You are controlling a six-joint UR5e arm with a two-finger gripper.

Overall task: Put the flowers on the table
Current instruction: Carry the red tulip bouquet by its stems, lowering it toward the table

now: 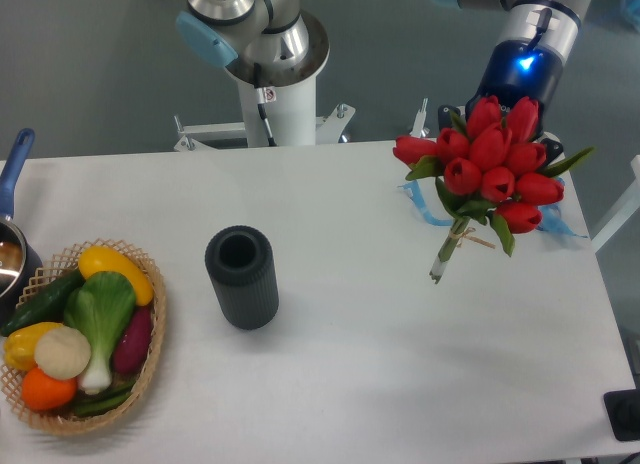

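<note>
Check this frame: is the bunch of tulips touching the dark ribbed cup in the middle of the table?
Apart. The fixed camera shows a wide strip of bare white table between the flowers, far right, and the cup.

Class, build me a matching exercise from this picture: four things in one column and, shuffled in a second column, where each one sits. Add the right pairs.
Things
1. flowers
2. black ribbed cylinder
3. wicker basket
4. blue-handled pot

Places
A. left edge of the table, partly out of frame
B. front-left corner, full of vegetables
C. far right, under the arm's wrist
D. middle of the table, standing upright

Pairs: 1-C, 2-D, 3-B, 4-A
</note>
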